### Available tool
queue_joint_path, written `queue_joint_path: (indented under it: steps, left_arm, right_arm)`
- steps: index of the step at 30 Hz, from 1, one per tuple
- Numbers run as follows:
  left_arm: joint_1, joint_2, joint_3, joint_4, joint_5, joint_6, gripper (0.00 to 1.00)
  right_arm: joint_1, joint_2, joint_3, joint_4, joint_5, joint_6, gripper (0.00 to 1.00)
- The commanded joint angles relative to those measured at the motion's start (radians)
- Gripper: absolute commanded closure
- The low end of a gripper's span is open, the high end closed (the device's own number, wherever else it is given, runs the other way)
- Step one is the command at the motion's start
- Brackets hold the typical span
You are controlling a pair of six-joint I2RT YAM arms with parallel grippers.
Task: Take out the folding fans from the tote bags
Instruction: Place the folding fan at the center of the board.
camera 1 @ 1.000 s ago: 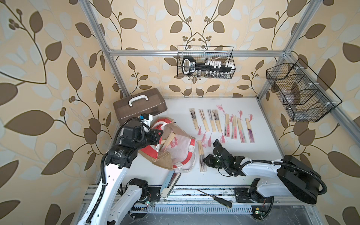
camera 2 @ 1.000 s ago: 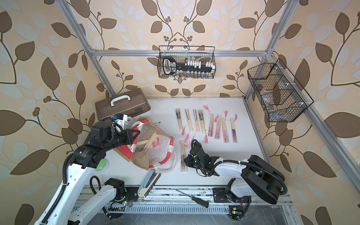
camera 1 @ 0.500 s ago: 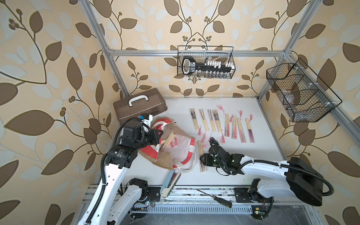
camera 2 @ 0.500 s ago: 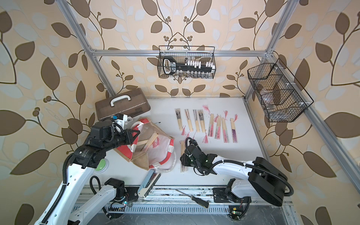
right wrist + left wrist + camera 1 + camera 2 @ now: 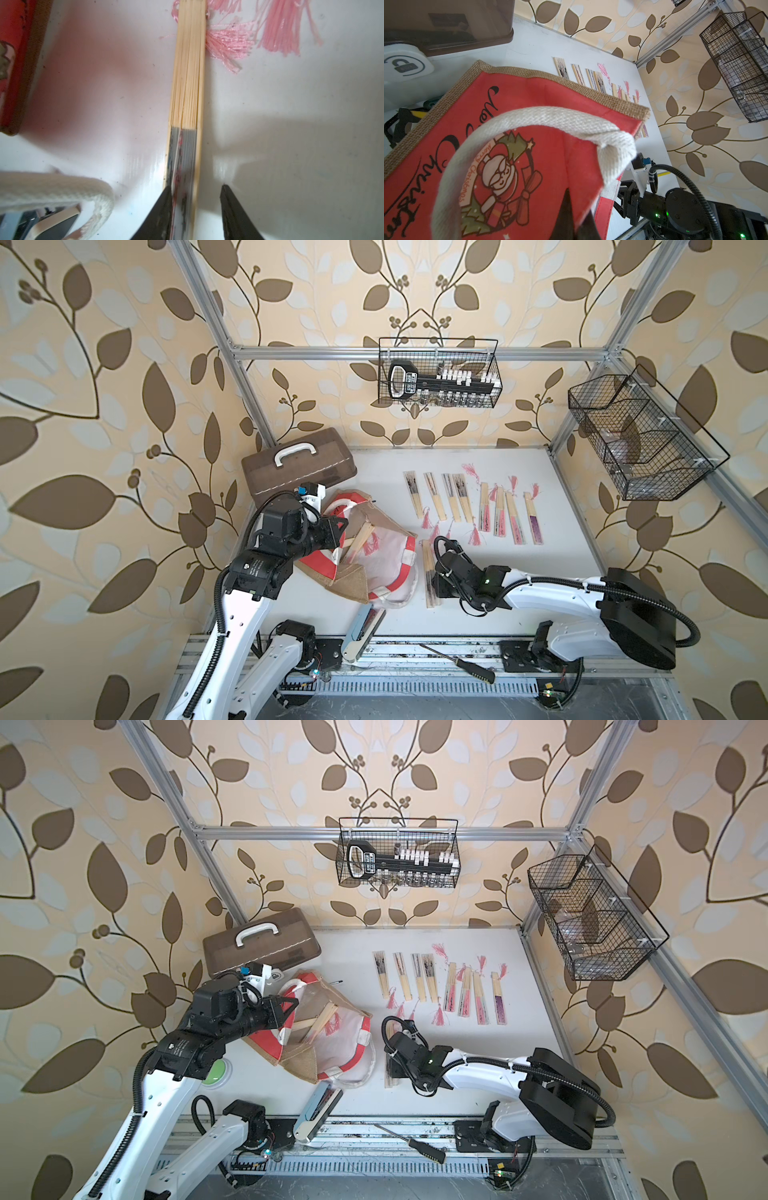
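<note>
The tote bag (image 5: 365, 568) lies open on its side, red panels and whitish lining showing, and two folding fans (image 5: 360, 537) rest inside it. My left gripper (image 5: 572, 220) is shut on the bag's red edge by the white handle (image 5: 550, 118), holding the mouth up. Several fans (image 5: 469, 506) lie in a row on the white table. One more fan (image 5: 187, 83) lies beside the bag. My right gripper (image 5: 196, 187) is open and low over this fan's paper end. One finger touches the fan and the other stands clear of it.
A brown case (image 5: 299, 464) with a white handle stands behind the bag. A light-blue stapler-like tool (image 5: 361, 630) and a black-handled screwdriver (image 5: 457, 664) lie at the front edge. Wire baskets hang on the back wall (image 5: 440, 373) and the right wall (image 5: 640, 439).
My right gripper has turned and opened wider over the fan beside the bag, and its jaws now straddle it. The left arm and the bag have not moved.
</note>
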Motion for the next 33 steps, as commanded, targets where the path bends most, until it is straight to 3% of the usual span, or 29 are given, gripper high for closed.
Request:
queue_joint_path:
  steps: [1, 11, 33]
  left_arm:
    - [0.007, -0.020, 0.000, 0.031, 0.015, 0.026, 1.00]
    - [0.007, -0.015, 0.003, 0.032, 0.016, 0.028, 1.00]
    - [0.007, -0.028, -0.005, 0.028, 0.013, 0.029, 1.00]
  right_arm:
    - [0.010, 0.012, 0.042, -0.053, 0.055, -0.010, 0.62]
    - [0.050, 0.008, 0.084, -0.062, 0.070, -0.042, 0.56]
    - [0.071, 0.169, 0.176, -0.188, 0.151, -0.009, 0.73]
